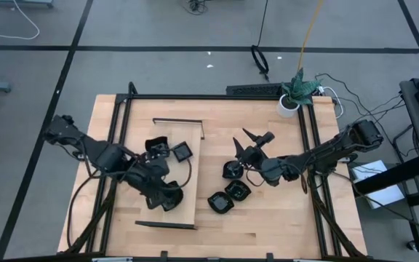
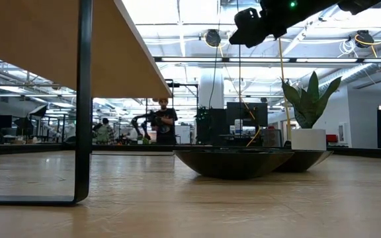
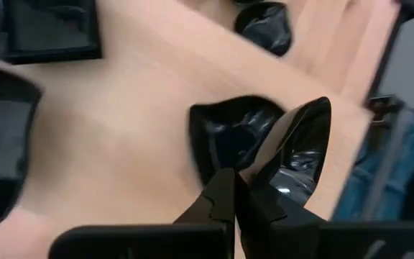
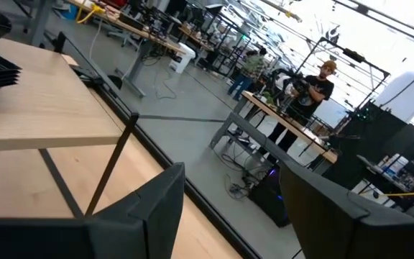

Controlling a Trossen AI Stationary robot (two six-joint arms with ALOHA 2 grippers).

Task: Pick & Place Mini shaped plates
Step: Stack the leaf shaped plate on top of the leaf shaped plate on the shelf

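1. Left gripper (image 3: 234,191): over the near end of the pale wooden board (image 1: 191,182) on the left half of the table. Jaws pinched tight on the thin rim of one glossy black mini plate (image 3: 302,147), carried edge-up and tilted.
2. Second mini plate (image 3: 218,137): lies flat on the board directly under the held one. Contact between the two cannot be told.
3. Further stock on the board: square mini plate (image 3: 45,29) and lobed mini plate (image 3: 264,25) farther off.
4. Right gripper (image 1: 257,138): raised above the table's middle, jaws part open, nothing between them.
5. Cluster of three mini plates (image 1: 230,189): on bare table just beside the board's right edge, below and near the right gripper, touching or nearly touching one another.
6. Handling, judged:
   - Light, rigid, shallow dishes, likely hard plastic or glazed ware.
   - Glossy finish, so probably slippery under the finger pads.
   - Possibly chip-prone if dropped edge-first.
7. Grip point, judged:
   - Best taken at the upturned rim, one finger inside the bowl and one outside, on a straight run rather than a lobe or corner.
   - Rim pinch off-centre, so prone to swing; level carry and low release advised.
8. Hazard, judged: neighbours packed close, easily nudged on approach.
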